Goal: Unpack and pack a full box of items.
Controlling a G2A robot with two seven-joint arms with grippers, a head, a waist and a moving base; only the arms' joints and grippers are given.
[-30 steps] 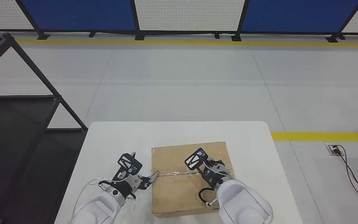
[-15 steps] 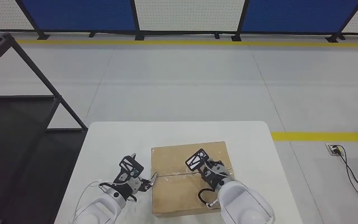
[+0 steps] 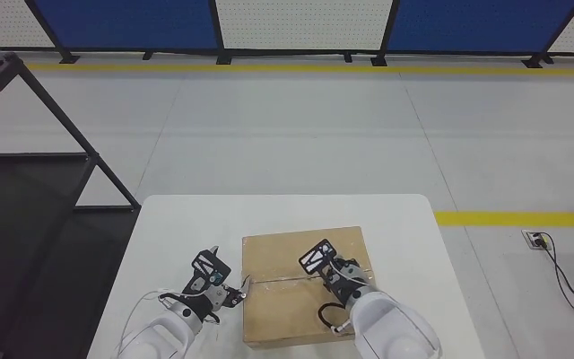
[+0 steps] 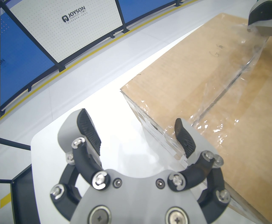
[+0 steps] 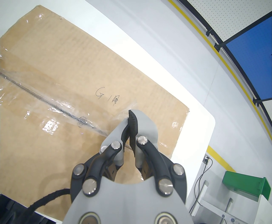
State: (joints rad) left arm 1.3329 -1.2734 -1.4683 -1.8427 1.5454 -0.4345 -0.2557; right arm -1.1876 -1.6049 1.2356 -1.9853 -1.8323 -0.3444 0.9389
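Observation:
A closed cardboard box (image 3: 300, 301) sits on the white table (image 3: 179, 233), its centre seam covered with clear tape (image 5: 63, 112). My right gripper (image 5: 130, 114) is over the seam towards the box's right end, shut on a lifted, crinkled end of the tape. It also appears in the top view as the right gripper (image 3: 348, 271) and, farther off, in the left wrist view as the right gripper (image 4: 260, 17). My left gripper (image 4: 130, 117) is open at the box's left edge, one finger (image 4: 184, 140) over the box top near the seam's end, the other over the table. From above, the left gripper (image 3: 240, 292) touches that edge.
A black metal rack (image 3: 54, 206) stands off the table's left side. A green bin (image 5: 242, 182) sits on the floor beyond the right table edge. Bare tabletop lies left of, behind and right of the box.
My left gripper has stayed at the box's left side. The right gripper has hardly shifted and still holds the tape.

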